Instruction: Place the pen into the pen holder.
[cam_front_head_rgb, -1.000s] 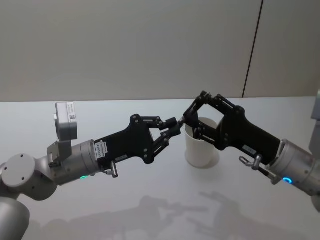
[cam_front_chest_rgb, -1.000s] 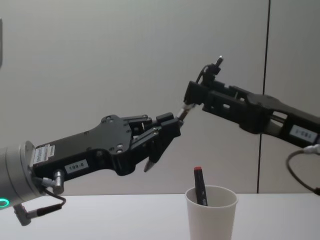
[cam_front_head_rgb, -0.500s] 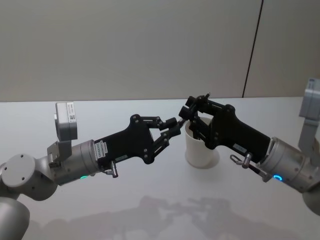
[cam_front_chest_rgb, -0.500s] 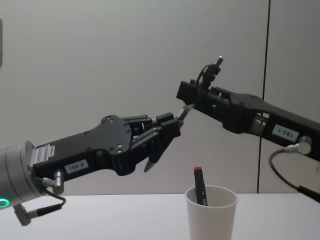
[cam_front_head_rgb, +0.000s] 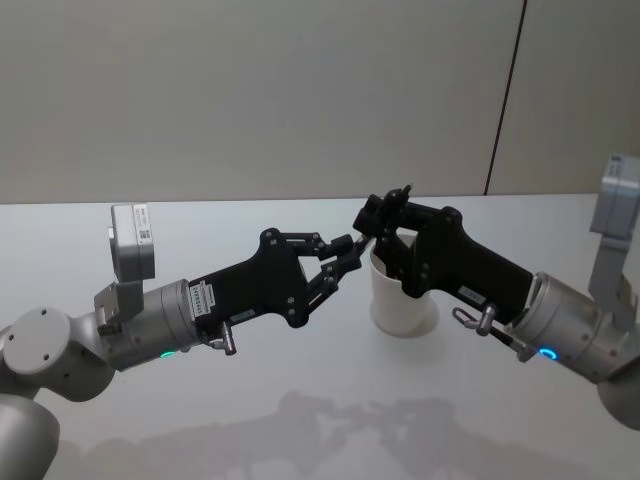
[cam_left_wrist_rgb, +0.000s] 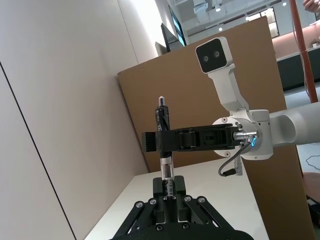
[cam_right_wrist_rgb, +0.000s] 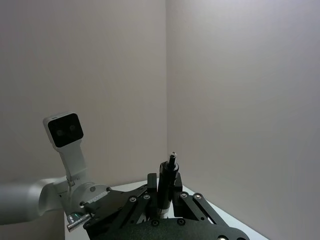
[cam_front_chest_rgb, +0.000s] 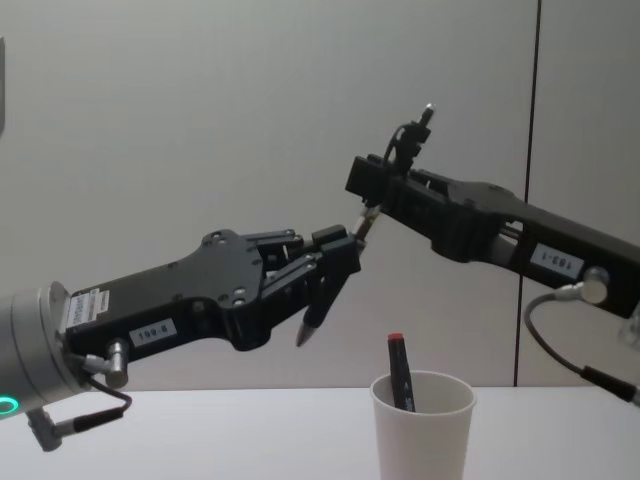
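Note:
A slim dark pen (cam_front_chest_rgb: 310, 325) hangs slanted in the air above and to the left of the pen holder (cam_front_chest_rgb: 422, 430), a white paper cup on the table. My left gripper (cam_front_chest_rgb: 335, 260) is shut on the pen's lower part, with the tip poking out below its fingers. My right gripper (cam_front_chest_rgb: 375, 185) reaches in from the right and is shut on the pen's upper part, whose top end sticks out above it. In the left wrist view the pen (cam_left_wrist_rgb: 165, 165) runs from my fingers up through the right gripper. In the head view both grippers meet just left of the pen holder (cam_front_head_rgb: 403, 300).
A marker with a red cap (cam_front_chest_rgb: 399, 370) stands inside the cup. The white table (cam_front_head_rgb: 300, 400) stretches in front of and around the cup, with a plain wall behind.
My right gripper has moved left toward the left one and its fingers have shut around the pen's upper part. The left gripper has kept still, holding the pen.

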